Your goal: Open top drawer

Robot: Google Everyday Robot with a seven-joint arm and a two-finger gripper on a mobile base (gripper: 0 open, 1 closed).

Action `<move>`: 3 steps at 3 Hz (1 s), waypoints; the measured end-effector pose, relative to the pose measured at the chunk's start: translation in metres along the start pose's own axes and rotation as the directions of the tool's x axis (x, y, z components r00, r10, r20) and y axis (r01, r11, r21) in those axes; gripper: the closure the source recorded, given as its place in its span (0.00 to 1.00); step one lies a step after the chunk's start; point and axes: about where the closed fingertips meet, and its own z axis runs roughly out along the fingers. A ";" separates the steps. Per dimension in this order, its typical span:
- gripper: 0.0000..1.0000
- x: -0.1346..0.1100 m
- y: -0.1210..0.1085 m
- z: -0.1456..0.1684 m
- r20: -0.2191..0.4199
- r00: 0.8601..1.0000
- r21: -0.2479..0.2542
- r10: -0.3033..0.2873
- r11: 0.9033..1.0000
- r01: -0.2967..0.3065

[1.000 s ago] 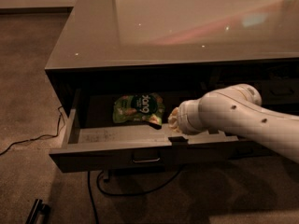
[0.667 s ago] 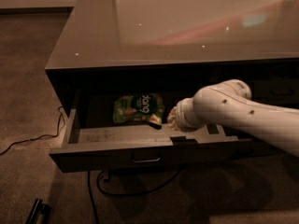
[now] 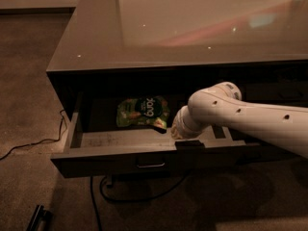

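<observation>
While the white arm (image 3: 250, 121) reaches in from the right, the top drawer (image 3: 96, 161) sits pulled well out of the cabinet (image 3: 192, 32). Its flat dark front faces the camera, with the small bar handle (image 3: 150, 165) centred on it. The grey floor and low side walls are exposed, and the back part lies in shadow under the glossy top.

The gripper (image 3: 167, 127) is inside the drawer, just above the floor, right of centre and just behind the front panel. It's pale against a dark background and shut, but I can't tell whether it has hold of anything. The wrist angles down and left into the drawer. A dark block (image 3: 188, 144) sits on the top edge of the front panel directly below the wrist; I can't tell what it belongs to.

A green snack bag (image 3: 143, 112) lies flat on the drawer floor, mid-left, toward the back. Its lower right corner is right next to the gripper; contact unclear.

Carpet (image 3: 29, 81) runs all round. A thin cable (image 3: 29, 146) trails off left of the drawer, another cable (image 3: 134, 192) loops on the floor under the front, and a dark bar-shaped object (image 3: 38, 218) lies at the bottom left.
</observation>
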 end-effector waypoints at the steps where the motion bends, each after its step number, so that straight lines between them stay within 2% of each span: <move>1: 1.00 0.005 0.011 0.011 -0.027 1.000 -0.037 -0.003 0.999 0.002; 2: 1.00 0.008 0.029 0.001 -0.038 0.999 -0.025 0.019 1.000 -0.020; 3: 1.00 0.008 0.029 0.001 -0.038 0.999 -0.025 0.019 1.000 -0.020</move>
